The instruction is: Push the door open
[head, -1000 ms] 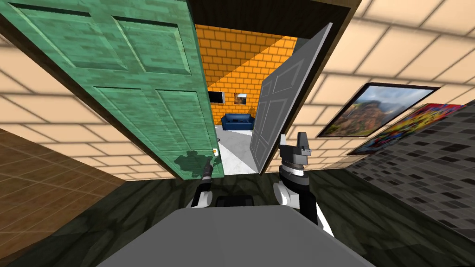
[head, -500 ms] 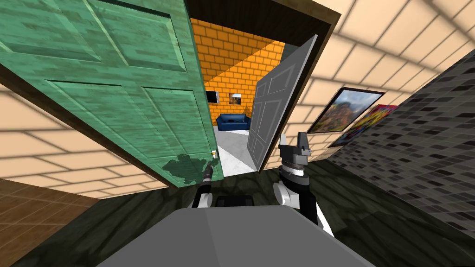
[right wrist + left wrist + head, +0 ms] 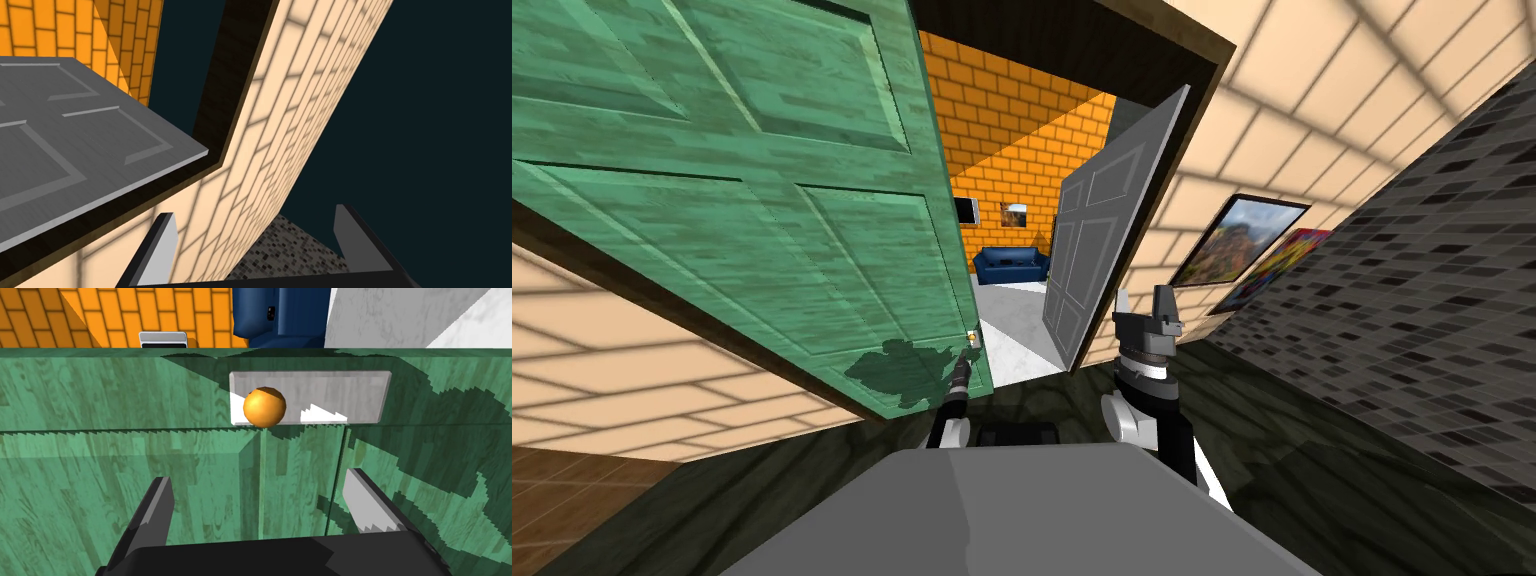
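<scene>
Green door (image 3: pixel 762 200) stands ajar, left claw (image 3: pixel 257 478) spread near its orange knob (image 3: pixel 264 406).

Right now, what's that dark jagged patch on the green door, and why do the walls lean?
Head view: it's a shadow low on the green door by my left hand; the wide, rolled lens slants the walls. Left wrist view: its saw-toothed edge crosses the grey plate.

Dark boxy right pincer (image 3: pixel 1163 298), ribbed grey-black wrist (image 3: pixel 1148 362), white forearm (image 3: pixel 1127 420), grey blade fingers (image 3: pixel 162 250)
</scene>
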Motion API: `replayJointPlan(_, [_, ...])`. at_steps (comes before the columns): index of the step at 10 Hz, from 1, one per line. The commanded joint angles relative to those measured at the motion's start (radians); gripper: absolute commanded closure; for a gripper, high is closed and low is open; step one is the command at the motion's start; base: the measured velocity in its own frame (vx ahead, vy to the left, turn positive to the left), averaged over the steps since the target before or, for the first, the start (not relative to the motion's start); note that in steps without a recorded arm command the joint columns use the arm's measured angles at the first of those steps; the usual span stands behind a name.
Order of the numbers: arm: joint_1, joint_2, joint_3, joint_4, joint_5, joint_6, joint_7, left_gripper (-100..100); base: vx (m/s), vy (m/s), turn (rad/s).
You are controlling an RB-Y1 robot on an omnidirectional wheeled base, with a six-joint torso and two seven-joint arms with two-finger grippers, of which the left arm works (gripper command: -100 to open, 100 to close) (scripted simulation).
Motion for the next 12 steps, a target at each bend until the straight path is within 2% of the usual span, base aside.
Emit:
replayJointPlan(1, [-0.005, -0.001, 0.005, 0.008, -0.001, -0.002, 0.003, -100, 0.187, 0.040, -0.026])
replayJointPlan(7, [-0.018, -0.003, 0.020, 0.028, -0.005, -0.006, 0.013, -100, 0.179, 0.047, -0.021])
replayJointPlan(8, [-0.018, -0.003, 0.020, 0.028, -0.005, -0.006, 0.013, 100, -0.017, -0.006, 0.001])
replayJointPlan(12, [-0.018, -0.003, 0.020, 0.028, -0.005, -0.006, 0.013, 100, -0.015, -0.004, 0.000])
